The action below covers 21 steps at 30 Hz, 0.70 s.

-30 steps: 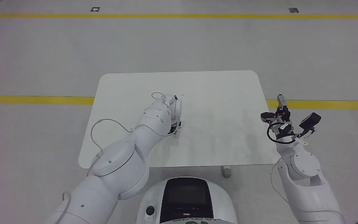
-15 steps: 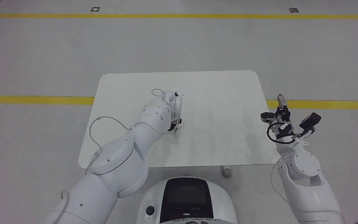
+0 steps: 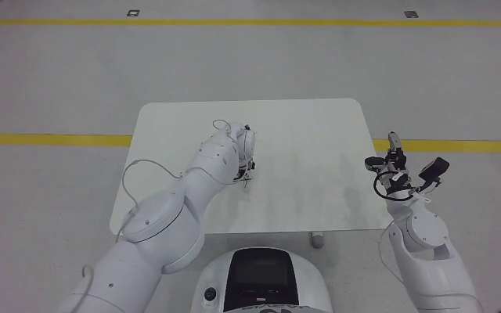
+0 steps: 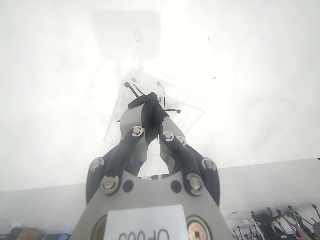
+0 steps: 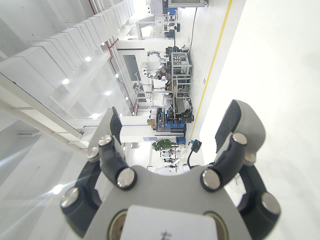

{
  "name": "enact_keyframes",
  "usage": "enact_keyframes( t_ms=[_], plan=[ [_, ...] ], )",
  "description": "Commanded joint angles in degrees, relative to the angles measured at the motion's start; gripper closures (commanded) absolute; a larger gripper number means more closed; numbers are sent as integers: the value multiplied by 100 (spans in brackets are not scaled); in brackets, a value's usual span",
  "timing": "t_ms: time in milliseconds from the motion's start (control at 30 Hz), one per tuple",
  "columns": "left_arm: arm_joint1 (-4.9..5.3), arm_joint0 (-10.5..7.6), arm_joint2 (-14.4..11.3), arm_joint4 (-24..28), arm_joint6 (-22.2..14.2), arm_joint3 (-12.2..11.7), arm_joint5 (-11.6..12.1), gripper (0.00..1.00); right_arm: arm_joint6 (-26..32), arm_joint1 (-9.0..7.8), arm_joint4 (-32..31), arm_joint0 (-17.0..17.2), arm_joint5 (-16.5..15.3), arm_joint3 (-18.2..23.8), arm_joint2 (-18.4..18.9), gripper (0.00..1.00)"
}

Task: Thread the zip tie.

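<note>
Spreading across the middle of the top view, the white table is the first hazard. The clear plate lying on it, left of the middle, hardly stands out from the pale surface, so its edges are easy to misjudge. The left arm reaches over that plate, and the left gripper hangs tip-down just above it with its fingers pressed together. It appears to be pinching a black zip tie where several thin black strands cross, but I cannot tell which strand is held.

A lift from here could go wrong in three ways:
- **Tangling:** a second tie could get dragged up with the first.
- **Moving the plate:** it looks light, so a catching fingertip could tip or slide it.
- **Losing the strap:** it is narrow and springy, so a shallow pinch may let it twist or slip out, leaving the tail pointing away from the head.

The right gripper hangs well apart, past the table's right edge, spread wide and holding nothing. Threading likely needs both ends held steady, and that long approach leaves room for the flexible tail to droop and miss the small slot.
</note>
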State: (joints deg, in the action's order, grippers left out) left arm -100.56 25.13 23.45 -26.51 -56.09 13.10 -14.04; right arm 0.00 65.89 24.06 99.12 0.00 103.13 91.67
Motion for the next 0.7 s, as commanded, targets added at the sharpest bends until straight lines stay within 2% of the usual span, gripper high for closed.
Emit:
enact_keyframes(
  t_ms=[0, 200, 433, 667],
  plan=[
    [29, 0, -11, -18, -71, 63, 0, 100, 0, 0, 0, 0, 0, 0, 0, 0],
    [126, -10, -31, -73, -247, 243, -24, 100, 0, 0, 0, 0, 0, 0, 0, 0],
    [286, 3, -87, -259, -558, 622, -134, 100, 0, 0, 0, 0, 0, 0, 0, 0],
    [465, 58, -169, -553, -868, 1091, -354, 100, 0, 0, 0, 0, 0, 0, 0, 0]
  ],
)
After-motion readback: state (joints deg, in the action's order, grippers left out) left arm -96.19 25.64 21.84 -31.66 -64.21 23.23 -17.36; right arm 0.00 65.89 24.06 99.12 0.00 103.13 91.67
